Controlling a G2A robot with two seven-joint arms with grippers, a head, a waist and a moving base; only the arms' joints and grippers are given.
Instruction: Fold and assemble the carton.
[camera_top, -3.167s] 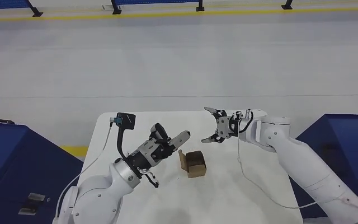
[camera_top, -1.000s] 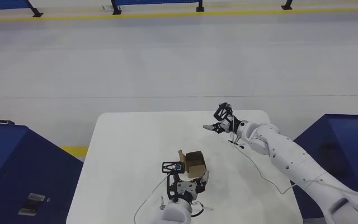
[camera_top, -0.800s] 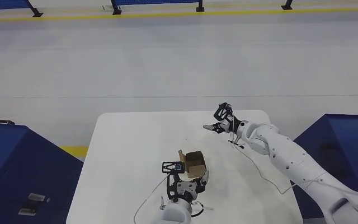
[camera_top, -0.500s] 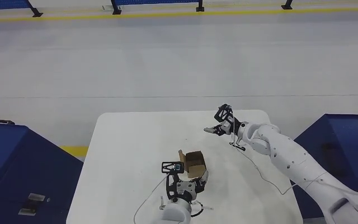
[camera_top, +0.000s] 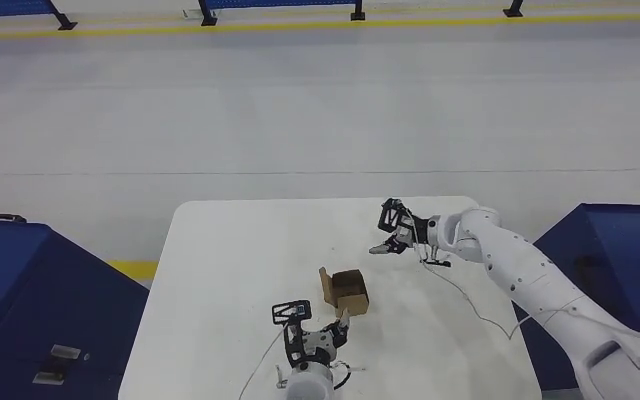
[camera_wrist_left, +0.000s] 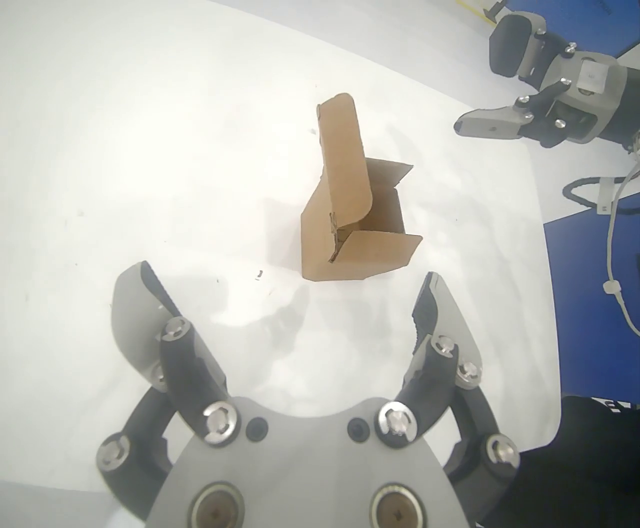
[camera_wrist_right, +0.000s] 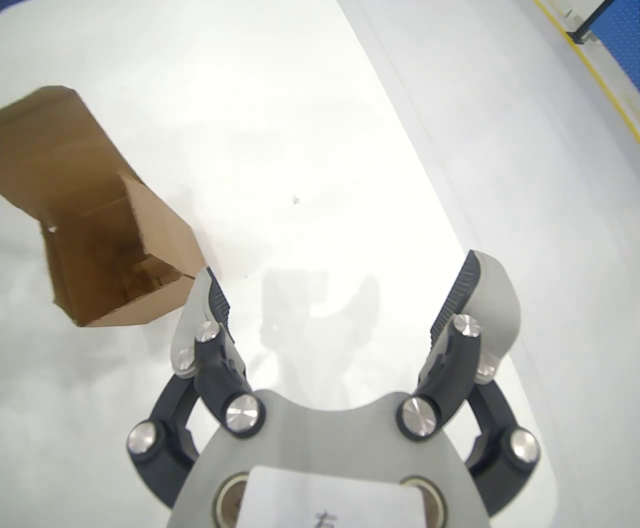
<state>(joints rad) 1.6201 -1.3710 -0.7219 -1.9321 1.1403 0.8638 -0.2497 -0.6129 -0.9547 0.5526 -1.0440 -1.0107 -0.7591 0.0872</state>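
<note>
A small brown carton (camera_top: 345, 290) stands on the white table (camera_top: 230, 260) with its top open and one long flap upright. The left wrist view shows the carton (camera_wrist_left: 352, 220) just beyond my left gripper (camera_wrist_left: 287, 290), which is open and holds nothing. In the top view that left gripper (camera_top: 335, 325) sits at the table's near edge, just short of the carton. My right gripper (camera_top: 385, 228) hovers open over the table's far right part, apart from the carton. Its own wrist view has the carton (camera_wrist_right: 105, 235) beside the open right gripper (camera_wrist_right: 345, 287).
A thin white cable (camera_top: 470, 305) trails from the right arm across the table's right side. Blue barriers (camera_top: 590, 250) stand to the right and left of the table. The table's left half is bare.
The right gripper has shifted slightly toward the carton and lower. The left gripper has come down well closer to the table. The carton has stayed put.
</note>
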